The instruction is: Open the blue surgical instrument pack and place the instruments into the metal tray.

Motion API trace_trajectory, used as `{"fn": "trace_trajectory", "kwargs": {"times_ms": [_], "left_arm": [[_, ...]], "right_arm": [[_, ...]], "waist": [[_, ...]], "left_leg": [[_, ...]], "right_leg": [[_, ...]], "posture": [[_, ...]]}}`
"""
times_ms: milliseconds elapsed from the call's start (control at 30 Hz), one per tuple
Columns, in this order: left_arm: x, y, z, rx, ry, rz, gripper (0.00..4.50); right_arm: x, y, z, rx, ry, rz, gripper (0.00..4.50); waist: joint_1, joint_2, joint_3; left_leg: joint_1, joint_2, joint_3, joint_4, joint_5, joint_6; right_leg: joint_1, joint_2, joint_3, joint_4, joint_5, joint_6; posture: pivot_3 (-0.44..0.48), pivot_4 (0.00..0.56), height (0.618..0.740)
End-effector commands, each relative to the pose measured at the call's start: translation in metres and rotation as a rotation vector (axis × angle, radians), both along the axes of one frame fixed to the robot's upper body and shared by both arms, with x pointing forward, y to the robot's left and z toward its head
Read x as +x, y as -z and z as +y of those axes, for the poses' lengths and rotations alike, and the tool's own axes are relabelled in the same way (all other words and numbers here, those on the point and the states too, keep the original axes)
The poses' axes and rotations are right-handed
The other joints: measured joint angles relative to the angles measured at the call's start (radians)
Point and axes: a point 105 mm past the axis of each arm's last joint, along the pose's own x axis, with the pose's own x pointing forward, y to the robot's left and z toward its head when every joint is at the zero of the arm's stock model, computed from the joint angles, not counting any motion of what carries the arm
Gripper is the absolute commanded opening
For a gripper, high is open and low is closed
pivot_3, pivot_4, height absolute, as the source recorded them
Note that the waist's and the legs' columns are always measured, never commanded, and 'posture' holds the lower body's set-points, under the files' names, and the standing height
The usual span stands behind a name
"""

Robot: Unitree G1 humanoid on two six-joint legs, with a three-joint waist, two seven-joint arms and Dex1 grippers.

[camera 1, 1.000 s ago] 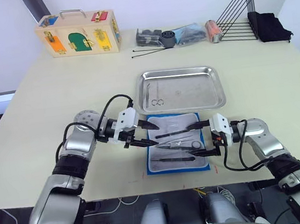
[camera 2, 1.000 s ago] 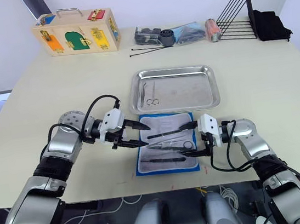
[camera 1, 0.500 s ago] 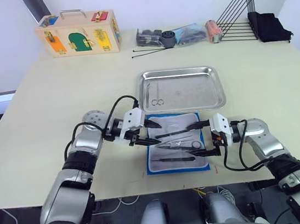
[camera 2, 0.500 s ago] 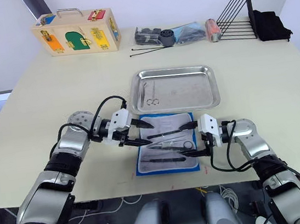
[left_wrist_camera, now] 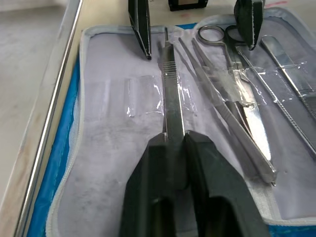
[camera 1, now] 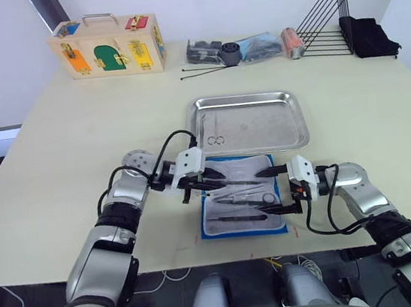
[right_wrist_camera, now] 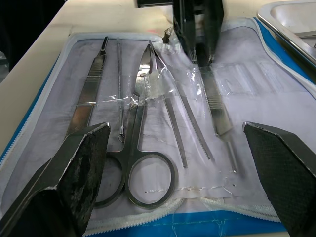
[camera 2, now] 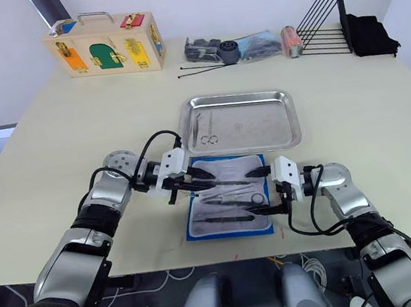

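The blue surgical instrument pack [camera 1: 246, 165] lies open on the table just in front of the metal tray [camera 1: 263, 127]. Several silvery instruments rest on its whitish lining: scissors [right_wrist_camera: 143, 163], thin forceps [right_wrist_camera: 174, 123] and a flat handle [left_wrist_camera: 170, 84]. My left gripper [camera 1: 211, 181] is over the pack's left side, shut on that flat handle [right_wrist_camera: 217, 106]; the left wrist view has its fingers [left_wrist_camera: 197, 163] pinching the handle's end. My right gripper [camera 1: 269, 190] stands open over the pack's right edge, gripping nothing. One pair of scissors [camera 1: 215, 138] lies in the tray.
A wooden latch box [camera 1: 106, 45] stands at the back left. Small clutter [camera 1: 241, 49], long black rods [camera 1: 206, 70], a black wire rack [camera 1: 324, 20] and a black cloth [camera 1: 368, 35] line the back edge.
My left gripper moved right over the pack and went from open to shut on the flat handle. The right arm has not moved.
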Motion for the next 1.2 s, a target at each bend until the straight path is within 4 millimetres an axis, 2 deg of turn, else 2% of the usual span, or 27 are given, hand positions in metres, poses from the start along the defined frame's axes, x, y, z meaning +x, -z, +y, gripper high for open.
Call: {"fn": "trace_trajectory", "kwargs": {"times_ms": [33,300,767,1000,1200], "left_arm": [[0.002,-0.002,0.005,0.011,-0.015,-0.002,0.01],[0.006,-0.018,0.003,0.022,-0.018,-0.036,0.01],[-0.004,-0.034,0.003,0.184,-0.016,-0.022,0.01],[-0.003,-0.044,0.001,0.242,-0.041,-0.033,0.01],[-0.005,-0.05,0.007,0.294,-0.05,-0.023,0.01]], "right_arm": [[-0.017,0.043,-0.014,-0.111,0.026,0.152,4.5],[-0.016,0.043,-0.012,-0.109,0.023,0.152,4.5],[-0.019,0.045,-0.01,-0.103,0.018,0.157,4.5],[-0.019,0.045,-0.007,-0.097,0.019,0.156,4.5],[-0.02,0.046,-0.006,-0.093,0.022,0.158,4.5]], "waist": [[0.0,0.0,0.0],[-0.001,0.0,0.0],[-0.004,0.0,0.0],[-0.005,0.0,0.0],[-0.006,0.0,0.0]], "left_leg": [[0.0,0.0,0.0,0.0,0.0,0.0],[0.0,0.0,0.0,0.0,0.0,0.0],[0.0,0.0,-0.001,0.0,0.0,0.0],[0.0,0.0,-0.001,0.0,0.0,0.0],[0.0,0.0,-0.001,0.0,0.0,0.0]], "right_leg": [[0.0,0.0,0.0,0.0,0.0,0.0],[0.0,0.0,0.0,0.0,0.0,0.0],[0.0,0.0,0.0,0.0,0.0,0.0],[0.0,0.0,0.0,0.0,0.0,0.0],[0.0,0.0,0.0,0.0,0.0,0.0]], "posture": [[0.0,0.15,0.74],[0.0,0.15,0.74],[0.0,0.15,0.74],[0.0,0.15,0.74],[0.0,0.15,0.74]]}}
